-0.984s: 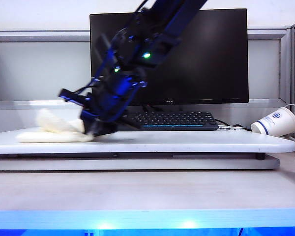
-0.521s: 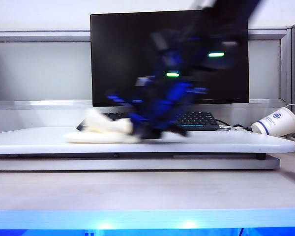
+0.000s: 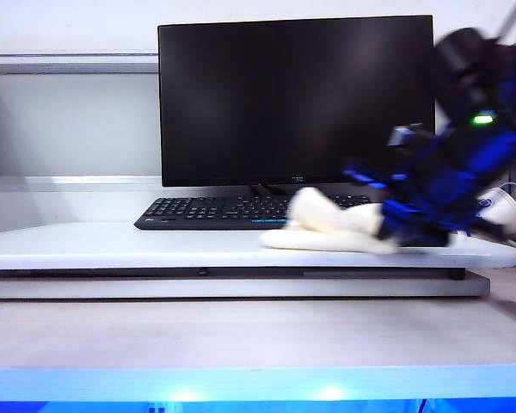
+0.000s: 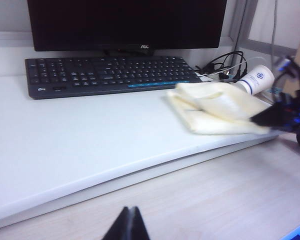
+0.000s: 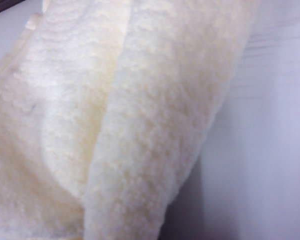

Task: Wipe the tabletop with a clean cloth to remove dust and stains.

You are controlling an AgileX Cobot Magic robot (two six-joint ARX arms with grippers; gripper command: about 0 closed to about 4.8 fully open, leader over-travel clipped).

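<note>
The cloth [image 3: 331, 228] is lying on the right part of the white tabletop [image 3: 112, 247], in front of the keyboard [image 3: 215, 211] and near the paper cup [image 4: 257, 80] that is lying on its side. The right gripper [image 3: 413, 225] is clamped on the right edge of the cloth, low over the board; its fingers are blurred, but the towel is bunching up beside them. The left gripper [image 4: 126, 225] is resting apart, over the lower wood-grain desk, with its fingertips together and holding nothing. The cloth is looking soft, thick and light, so it is folding and dragging instead of sliding flat. I judge that a grip on the doubled fold, pressed downward, is giving better contact than a pinch on one loose edge.
</note>
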